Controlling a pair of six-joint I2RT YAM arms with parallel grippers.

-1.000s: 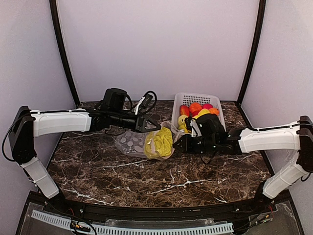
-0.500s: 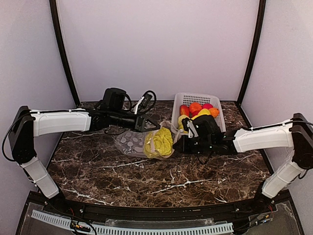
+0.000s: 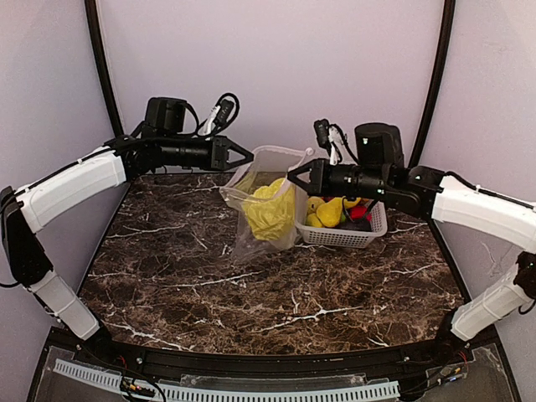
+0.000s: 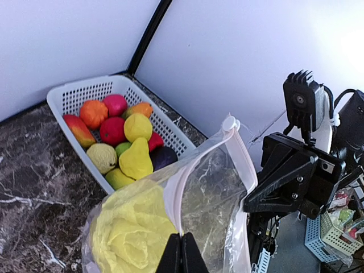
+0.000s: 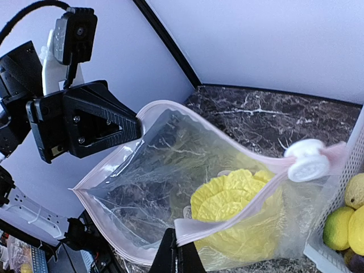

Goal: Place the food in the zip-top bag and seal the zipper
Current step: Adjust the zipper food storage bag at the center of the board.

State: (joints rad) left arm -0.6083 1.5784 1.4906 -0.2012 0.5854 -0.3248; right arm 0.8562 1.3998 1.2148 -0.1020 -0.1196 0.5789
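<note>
The clear zip-top bag [image 3: 248, 239] hangs in the air between my two grippers with its mouth pulled open. A yellow leafy toy vegetable [image 3: 270, 211] lies inside it and also shows in the left wrist view [image 4: 131, 233] and the right wrist view [image 5: 239, 193]. My left gripper [image 3: 244, 159] is shut on the pinkish zipper strip [image 4: 170, 201] at one mouth edge; its tips [image 4: 182, 250] pinch it. My right gripper [image 3: 295, 174] is shut on the opposite strip [image 5: 239, 211]; its tips [image 5: 177, 250] pinch it. The white slider [image 5: 307, 161] sits at the bag's end near the basket.
The white lattice basket [image 3: 335, 240] stands on the marble table just right of the bag, under my right arm. It holds several toy fruits [image 4: 135, 160] in yellow, red, orange, green and dark purple. Pale walls close in the back and sides.
Both grippers have risen from table level and lifted the bag, which lay flat on the table, into the air. Its mouth now stands open between them.
</note>
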